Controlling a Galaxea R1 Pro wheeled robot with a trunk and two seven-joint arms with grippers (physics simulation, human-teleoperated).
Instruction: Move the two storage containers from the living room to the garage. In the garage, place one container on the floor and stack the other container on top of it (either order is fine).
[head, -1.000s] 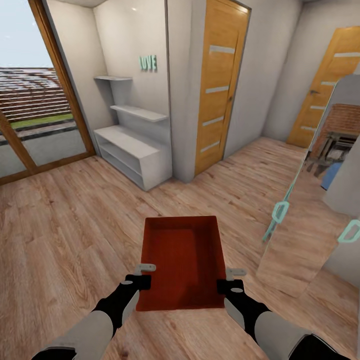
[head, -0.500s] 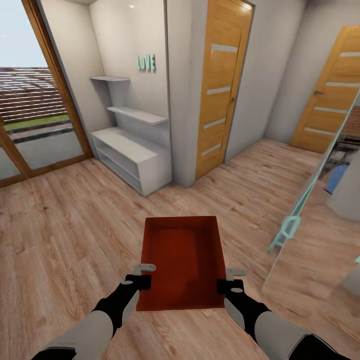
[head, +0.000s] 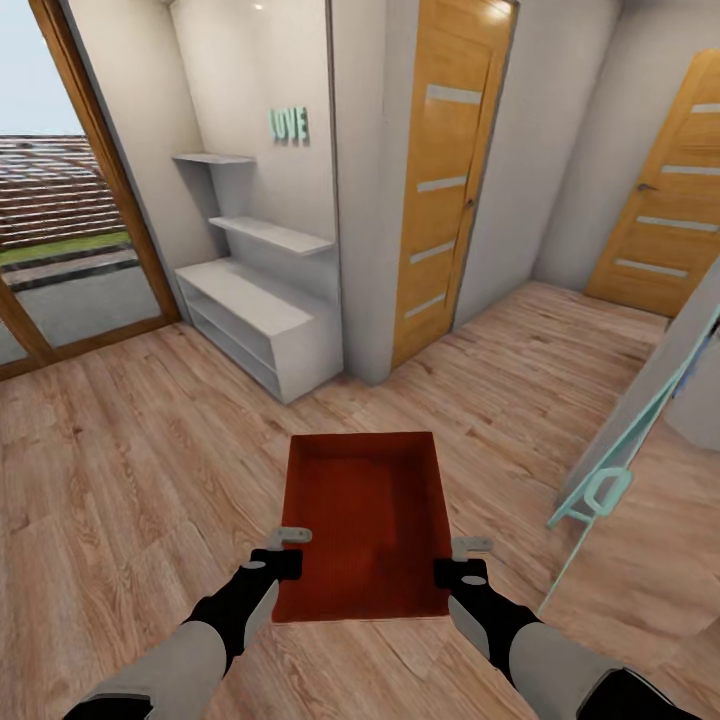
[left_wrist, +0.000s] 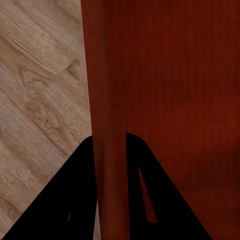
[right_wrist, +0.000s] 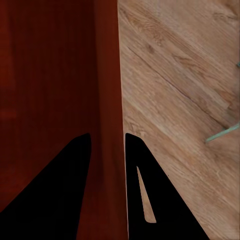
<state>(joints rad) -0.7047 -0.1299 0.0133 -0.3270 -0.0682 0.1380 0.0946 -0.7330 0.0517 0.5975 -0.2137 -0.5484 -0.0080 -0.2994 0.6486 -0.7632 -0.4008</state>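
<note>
One orange-red storage container (head: 365, 520) hangs level in front of me above the light wood-plank floor (head: 130, 470). My left gripper (head: 283, 552) is shut on its left wall near the close corner, and my right gripper (head: 462, 560) is shut on its right wall. In the left wrist view the container wall (left_wrist: 107, 125) runs between the two black fingers (left_wrist: 70, 200). The right wrist view shows the same: the container wall (right_wrist: 107, 100) is pinched between the black fingers (right_wrist: 60, 190). The box is lidless and holds nothing.
A white shelf unit (head: 262, 320) stands ahead on the left beside a glass patio door (head: 60, 200). A honey-wood door (head: 445, 180) stands ahead, another honey-wood door (head: 668, 210) at the far right. A leaning mirror with a teal frame (head: 625, 450) stands close on the right.
The whole view has shifted: the mirror slid rightward and the shelf and doors sit slightly differently, so the camera moved. The container and both grippers keep the same place in the picture.
</note>
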